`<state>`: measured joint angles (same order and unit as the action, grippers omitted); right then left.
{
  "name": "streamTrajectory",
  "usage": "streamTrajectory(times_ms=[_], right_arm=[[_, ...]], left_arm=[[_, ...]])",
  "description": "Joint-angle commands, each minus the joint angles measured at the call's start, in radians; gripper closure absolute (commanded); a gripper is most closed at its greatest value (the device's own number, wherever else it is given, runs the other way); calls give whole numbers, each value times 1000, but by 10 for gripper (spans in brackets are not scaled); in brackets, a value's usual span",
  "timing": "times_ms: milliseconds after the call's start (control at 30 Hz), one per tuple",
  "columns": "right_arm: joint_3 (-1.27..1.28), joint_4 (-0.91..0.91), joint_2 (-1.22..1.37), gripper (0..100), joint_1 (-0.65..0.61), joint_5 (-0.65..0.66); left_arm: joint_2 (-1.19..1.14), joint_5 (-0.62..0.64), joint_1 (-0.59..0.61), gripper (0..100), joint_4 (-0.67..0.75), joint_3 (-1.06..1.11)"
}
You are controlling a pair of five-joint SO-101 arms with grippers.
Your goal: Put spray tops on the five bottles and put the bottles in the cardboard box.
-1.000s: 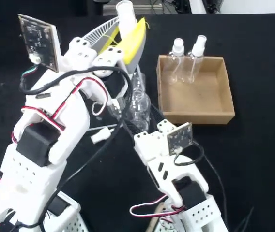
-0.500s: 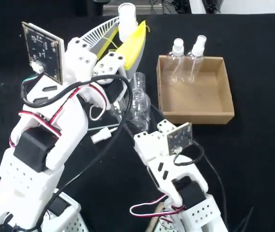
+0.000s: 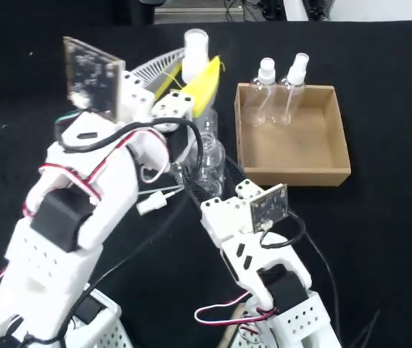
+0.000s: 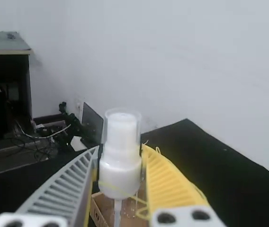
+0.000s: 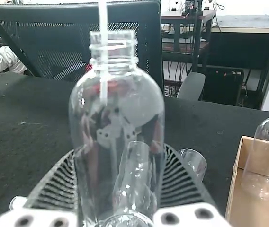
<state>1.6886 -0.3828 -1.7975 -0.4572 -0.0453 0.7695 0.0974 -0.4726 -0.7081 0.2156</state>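
Right wrist view shows the right pincer point(image 5: 119, 161) clenched on an upright bottle point(image 5: 118, 109). Directly above it, the left pincer point(image 4: 120, 165) grips the spray top point(image 4: 120, 156), its tube point(image 5: 102, 52) vertical and inside the bottle's open neck. Both long axes align.

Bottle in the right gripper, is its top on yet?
Off: the bottle has a bare neck; the left gripper holds the spray top.

L gripper point(image 3: 196, 61), R gripper point(image 5: 119, 156): both clamped.
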Motion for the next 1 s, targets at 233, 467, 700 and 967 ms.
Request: streamTrajectory(times_ms=[233,467,700,967], right_arm=[[-7,-3,-97,987,-11,0],[-7,-3,-97,987,-11,0],[-7,-3,-94,987,-11,0],[-16,-72,-99,987,-2,2]], left_arm=[[25,-12,-122,894,-138,22],[40,-11,22,776,-176,19],[183,-18,45,789,-176,22],[285,-20,351,789,-224,200]])
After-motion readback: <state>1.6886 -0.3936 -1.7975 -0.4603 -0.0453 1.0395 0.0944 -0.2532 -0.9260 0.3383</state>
